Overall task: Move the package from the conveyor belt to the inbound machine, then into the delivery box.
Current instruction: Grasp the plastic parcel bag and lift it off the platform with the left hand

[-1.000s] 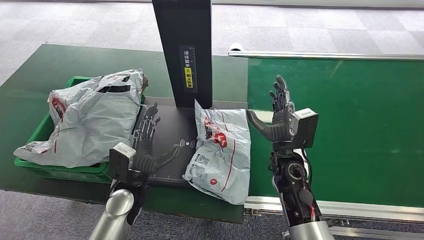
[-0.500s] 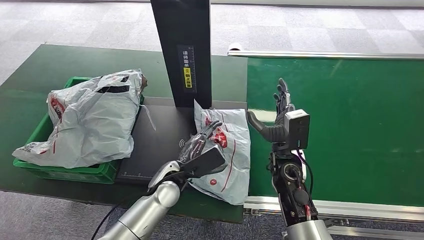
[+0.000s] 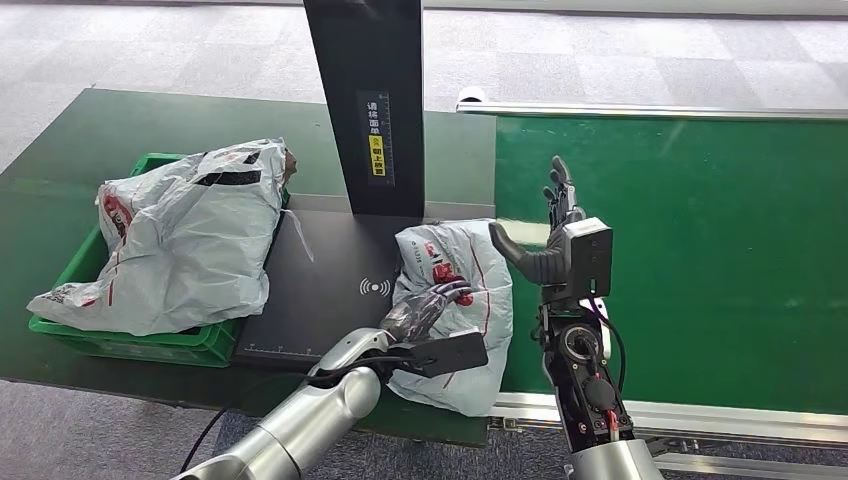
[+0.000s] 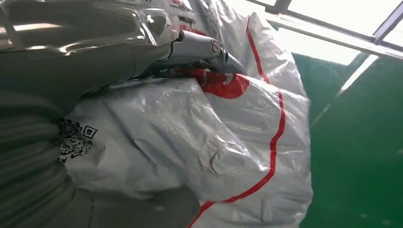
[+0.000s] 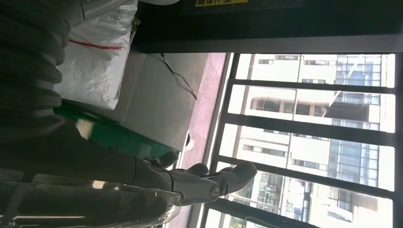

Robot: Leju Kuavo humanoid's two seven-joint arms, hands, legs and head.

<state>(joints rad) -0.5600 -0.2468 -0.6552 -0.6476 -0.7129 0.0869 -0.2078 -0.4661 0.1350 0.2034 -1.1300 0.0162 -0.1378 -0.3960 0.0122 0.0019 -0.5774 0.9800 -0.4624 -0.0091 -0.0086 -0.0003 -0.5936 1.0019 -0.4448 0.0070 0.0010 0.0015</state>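
A dark green table (image 3: 90,140) stands on grey carpet tiles, with a bright green conveyor belt (image 3: 720,250) to its right. The package (image 3: 470,270), a crumpled grey poly mailer with red markings, lies on the right edge of the black inbound machine (image 3: 320,270). The left hand (image 3: 425,310) rests on the package, fingers curled onto it. The right hand (image 3: 555,235) is raised just right of the package, fingers spread, empty. At left, a green crate (image 3: 120,340) holds a large grey mailer (image 3: 190,235).

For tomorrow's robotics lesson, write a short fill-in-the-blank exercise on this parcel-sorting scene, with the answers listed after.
1. The left hand rests on the ____ package with red markings.
2. That package lies partly on the black scanner plate, beside the ____ conveyor belt.
3. The right hand holds ____.
4. The large bag sits in a green ____.

Answers: grey; green; nothing; crate
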